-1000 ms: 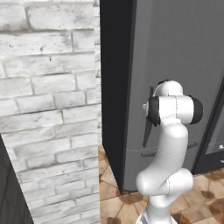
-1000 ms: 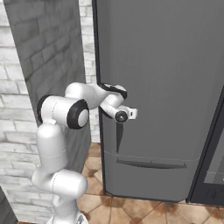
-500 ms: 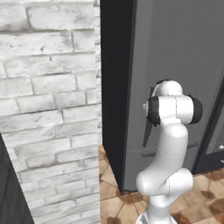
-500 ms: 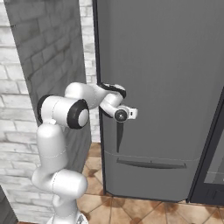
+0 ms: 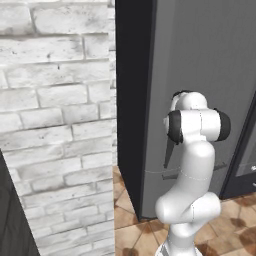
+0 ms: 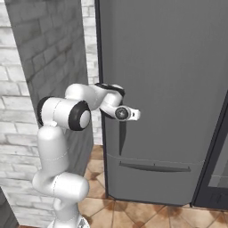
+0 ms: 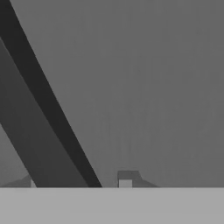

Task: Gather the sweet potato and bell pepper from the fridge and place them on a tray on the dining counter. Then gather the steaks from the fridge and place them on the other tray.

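Grey fridge [image 6: 169, 89] (door closed), jaws round handle [image 7: 52, 127]

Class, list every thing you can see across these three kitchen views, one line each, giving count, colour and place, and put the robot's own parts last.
Tall plain grey fridge: one, grey, shut, straight ahead of the arm; a drawer seam crosses its lower part.
Long dark fridge handle: one, near-black, runs along the door's left edge; in the hand view it passes between the finger tips.
White painted brick wall: one, white-grey, left of the fridge.
Brown tiled floor: one, brown-orange, below the fridge.
Dark glass-fronted cabinet: one, black, right of the fridge.
White robot arm: one, white with dark joints, rising in front of the fridge.
Gripper: one, at the handle, its fingers on either side of the bar.
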